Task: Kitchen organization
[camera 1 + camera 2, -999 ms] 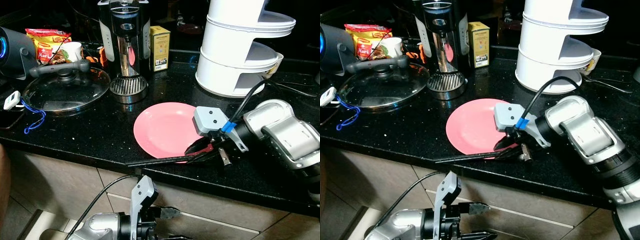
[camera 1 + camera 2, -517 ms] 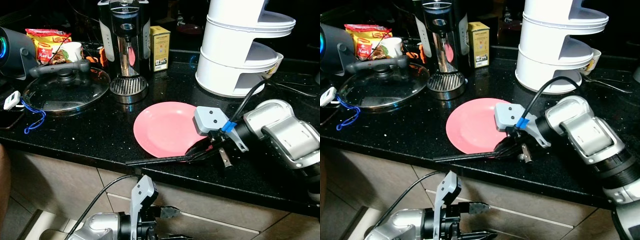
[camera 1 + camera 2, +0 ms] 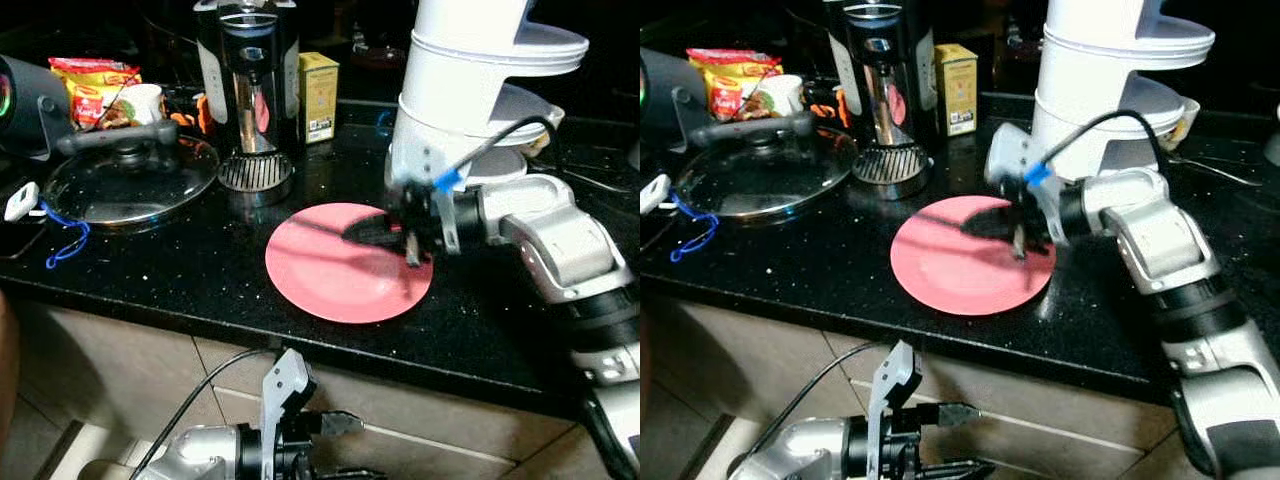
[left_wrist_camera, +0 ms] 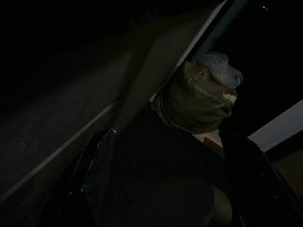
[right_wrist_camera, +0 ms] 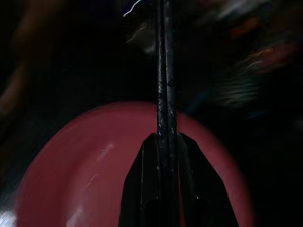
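Blur across the right wrist view, with the background past the round pink plate smeared beyond reading. Murk in the left wrist view too — a crumpled olive-and-clear bag and pale slanting cabinet edges, little else; state of the left gripper impossible to tell, hanging low below the black speckled countertop in front of the beige cabinet fronts.

Thin black chopsticks, long and straight, lying side by side as one dark rod. Clamped between the two black fingers of the right gripper, pressed tight on either side of the sticks, with most of the length jutting forward beyond the fingertips. From the head views, held just above the pink plate, far ends reaching over the plate's back-left portion; touching the plate or hovering — not clear.

Behind the plate, a chrome-and-black coffee machine with a small yellow box just beside it. Left of the plate, a glass pan lid with a black handle. Right of and behind the plate, a tall white tiered stand, top cut off by the frame edge.
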`<state>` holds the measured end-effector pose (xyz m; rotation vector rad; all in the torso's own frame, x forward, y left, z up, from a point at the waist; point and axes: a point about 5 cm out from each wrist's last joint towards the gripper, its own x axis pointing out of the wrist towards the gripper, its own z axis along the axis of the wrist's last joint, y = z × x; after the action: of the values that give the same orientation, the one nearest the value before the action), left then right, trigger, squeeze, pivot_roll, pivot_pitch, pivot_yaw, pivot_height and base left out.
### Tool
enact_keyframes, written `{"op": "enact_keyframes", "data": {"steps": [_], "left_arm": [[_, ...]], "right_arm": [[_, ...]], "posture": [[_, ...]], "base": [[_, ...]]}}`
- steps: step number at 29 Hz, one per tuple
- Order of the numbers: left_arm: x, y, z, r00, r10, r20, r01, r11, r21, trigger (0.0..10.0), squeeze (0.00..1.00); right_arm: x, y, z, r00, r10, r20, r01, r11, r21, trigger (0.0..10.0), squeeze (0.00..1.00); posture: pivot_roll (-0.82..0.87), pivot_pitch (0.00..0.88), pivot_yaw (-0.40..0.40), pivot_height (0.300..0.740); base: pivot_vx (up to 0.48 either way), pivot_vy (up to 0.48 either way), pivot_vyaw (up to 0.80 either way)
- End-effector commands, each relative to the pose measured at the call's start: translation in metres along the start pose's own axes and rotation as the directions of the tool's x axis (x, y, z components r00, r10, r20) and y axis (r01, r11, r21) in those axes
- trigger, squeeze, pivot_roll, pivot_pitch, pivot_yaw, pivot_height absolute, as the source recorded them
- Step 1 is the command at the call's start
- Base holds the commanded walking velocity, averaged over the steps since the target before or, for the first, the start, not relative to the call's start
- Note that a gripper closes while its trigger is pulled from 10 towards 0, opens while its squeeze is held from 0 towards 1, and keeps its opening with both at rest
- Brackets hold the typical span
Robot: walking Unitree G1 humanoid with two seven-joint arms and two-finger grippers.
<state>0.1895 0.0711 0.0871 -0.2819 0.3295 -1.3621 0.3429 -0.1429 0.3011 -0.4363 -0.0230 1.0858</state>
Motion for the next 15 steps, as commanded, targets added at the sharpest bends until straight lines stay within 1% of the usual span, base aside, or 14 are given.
{"op": "enact_keyframes", "data": {"steps": [1,3,5,7,8,9,11,12,14,15], "left_arm": [[-0.002,-0.003,0.004,1.000,-0.003,0.017,0.003,1.000,0.022,10.0,0.00],[-0.003,-0.010,0.007,0.998,-0.054,0.036,0.054,0.999,0.006,10.0,0.00],[-0.003,-0.019,0.009,0.992,-0.115,0.047,0.115,0.993,-0.010,10.0,0.00],[-0.003,-0.023,0.010,0.988,-0.143,0.051,0.144,0.990,-0.015,10.0,0.00],[-0.004,-0.024,0.012,0.987,-0.148,0.061,0.149,0.989,-0.015,10.0,0.00],[-0.004,-0.024,0.012,0.987,-0.148,0.061,0.149,0.989,-0.015,10.0,0.00],[-0.006,-0.024,0.018,0.985,-0.151,0.083,0.152,0.988,-0.008,10.0,0.00],[-0.007,-0.023,0.023,0.985,-0.142,0.101,0.143,0.990,0.003,10.0,0.00],[-0.008,-0.020,0.031,0.985,-0.119,0.128,0.117,0.993,0.027,10.0,0.00],[-0.008,-0.020,0.031,0.985,-0.119,0.128,0.117,0.993,0.027,10.0,0.00]], "right_arm": [[-0.007,-0.010,0.010,0.991,-0.100,0.092,0.098,0.995,0.026,10.0,0.00],[-0.011,-0.016,0.012,0.965,-0.192,0.177,0.173,0.978,0.120,10.0,0.00],[-0.017,-0.019,0.013,0.933,-0.245,0.264,0.198,0.961,0.193,10.0,0.00],[-0.021,-0.020,0.015,0.903,-0.282,0.324,0.218,0.951,0.218,10.0,0.00],[-0.025,-0.021,0.017,0.882,-0.300,0.363,0.218,0.943,0.250,10.0,0.00],[-0.025,-0.021,0.017,0.882,-0.300,0.363,0.218,0.943,0.250,10.0,0.00],[-0.031,-0.023,0.018,0.841,-0.350,0.413,0.240,0.925,0.294,10.0,0.00],[-0.035,-0.026,0.018,0.808,-0.404,0.428,0.277,0.902,0.331,10.0,0.00],[-0.041,-0.034,0.014,0.741,-0.525,0.418,0.376,0.841,0.390,10.0,0.00],[-0.041,-0.034,0.014,0.741,-0.525,0.418,0.376,0.841,0.390,10.0,0.00]], "posture": [[0.01,0.000,-0.013,0.740],[0.01,0.000,-0.011,0.740],[0.01,0.000,-0.010,0.740],[0.01,0.000,-0.010,0.740],[0.00,0.000,-0.007,0.740],[0.00,0.000,-0.007,0.740],[0.00,0.000,-0.009,0.740],[0.00,0.000,-0.009,0.740],[0.00,0.000,-0.008,0.740],[0.00,0.000,-0.008,0.740]], "base": [[0.000,0.000,0.00],[0.000,0.000,0.00],[0.000,0.000,0.00],[0.000,0.000,0.00],[0.000,0.000,0.00],[0.000,0.000,0.00],[0.000,0.000,0.00],[0.000,0.000,0.00],[0.000,0.000,0.00],[0.000,0.000,0.00]]}}
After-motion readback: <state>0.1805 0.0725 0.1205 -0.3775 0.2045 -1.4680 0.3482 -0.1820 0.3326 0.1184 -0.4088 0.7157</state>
